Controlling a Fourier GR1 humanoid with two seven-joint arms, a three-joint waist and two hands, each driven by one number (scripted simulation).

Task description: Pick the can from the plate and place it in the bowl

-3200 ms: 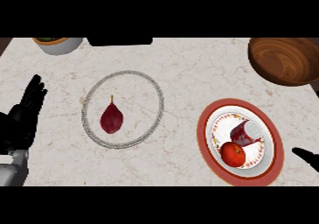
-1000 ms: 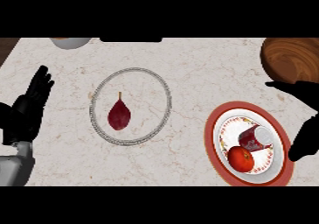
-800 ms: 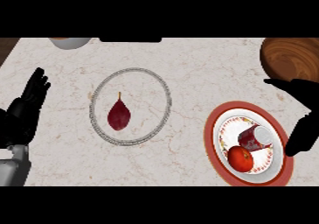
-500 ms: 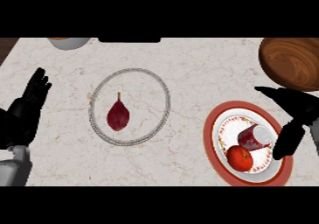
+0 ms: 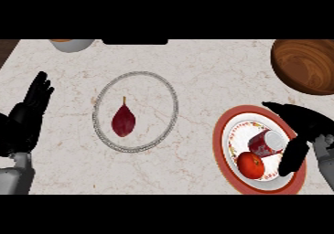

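Right hand [image 5: 305,133] over the right rim of the red-rimmed plate [image 5: 225,155], fingers spread and uncurled, thumb hanging down past the can [image 5: 268,142]; nothing held. Can stands upright on the plate, red with a pale top facing up, just beside the thumb; contact cannot be told. A red tomato [image 5: 251,165] sits on the same plate, touching the can's lower side. Wooden bowl [image 5: 309,65] stands beyond the plate, at the worktop's [image 5: 196,68] far right corner. Left of the plate, a clear glass plate [image 5: 136,112] carries a dark red leaf-shaped item [image 5: 123,120]. Left hand [image 5: 26,119] rests open, fingers up, well left of the glass plate.
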